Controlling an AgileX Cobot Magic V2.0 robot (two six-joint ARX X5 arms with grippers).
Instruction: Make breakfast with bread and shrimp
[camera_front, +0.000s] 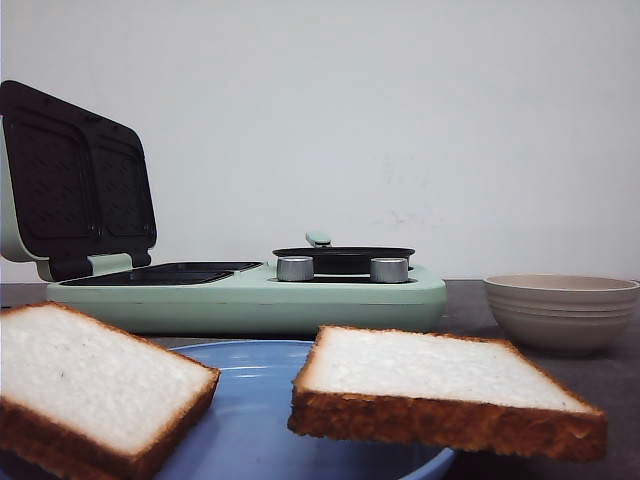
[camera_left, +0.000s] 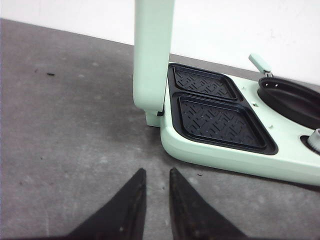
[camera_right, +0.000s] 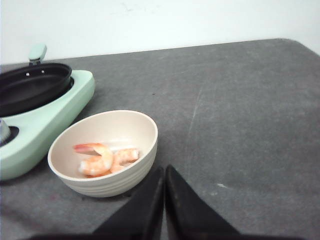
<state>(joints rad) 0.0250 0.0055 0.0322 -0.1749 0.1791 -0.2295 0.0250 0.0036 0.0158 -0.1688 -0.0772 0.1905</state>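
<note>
Two slices of white bread lie on a blue plate close to the front camera, one at the left and one at the right. Orange-and-white shrimp rest inside a beige ribbed bowl, which stands at the right of the table. My right gripper is shut and empty, just beside the bowl's wall. My left gripper hovers over bare table near the sandwich maker's corner, its jaws a narrow gap apart and holding nothing. Neither gripper shows in the front view.
A mint-green breakfast maker stands behind the plate, its lid raised. Two black ridged grill trays lie exposed. A black pan sits on the maker's right half, next to the bowl. The table is dark grey.
</note>
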